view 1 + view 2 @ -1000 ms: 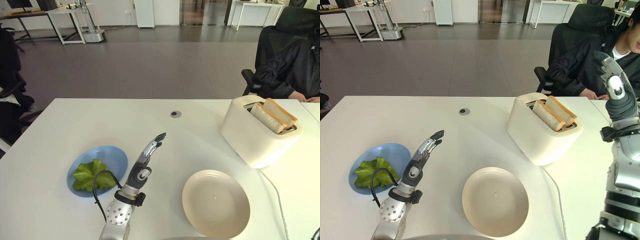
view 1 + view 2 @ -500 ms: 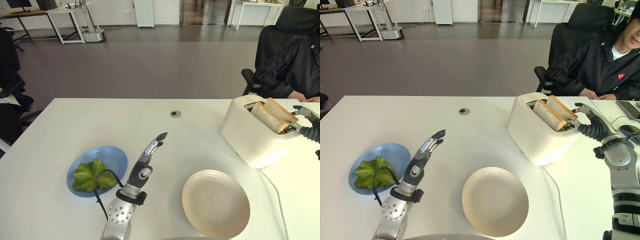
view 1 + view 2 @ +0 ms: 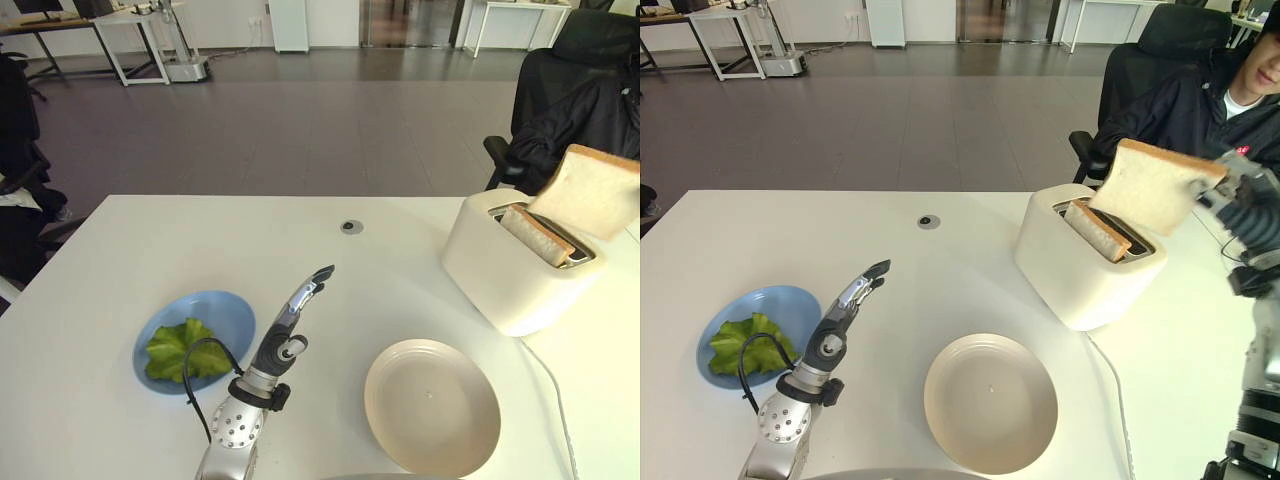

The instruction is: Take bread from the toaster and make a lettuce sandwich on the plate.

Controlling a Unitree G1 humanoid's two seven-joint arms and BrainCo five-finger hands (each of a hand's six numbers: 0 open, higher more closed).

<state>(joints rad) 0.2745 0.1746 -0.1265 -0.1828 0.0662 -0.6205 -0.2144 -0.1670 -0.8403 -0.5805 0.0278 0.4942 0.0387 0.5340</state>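
Note:
A cream toaster [image 3: 1080,265] stands at the right of the white table with one slice of bread [image 3: 1098,231] still in its slot. A second slice of bread [image 3: 1148,187] hangs tilted in the air just above the toaster, and my right hand [image 3: 1246,205] is shut on its right edge. The empty cream plate [image 3: 990,402] lies in front of the toaster, near the table's front edge. A green lettuce leaf [image 3: 180,350] rests in a blue bowl [image 3: 224,312] at the left. My left hand [image 3: 296,308] is raised between bowl and plate, fingers straight, holding nothing.
A small round grommet [image 3: 349,227] is set in the table's far middle. The toaster's cable [image 3: 556,400] runs along the right side toward the front edge. A person sits behind the table's far right corner.
My right hand came in to the toaster, closed on the rear slice and lifted it out of the slot. The left hand has stayed where it was.

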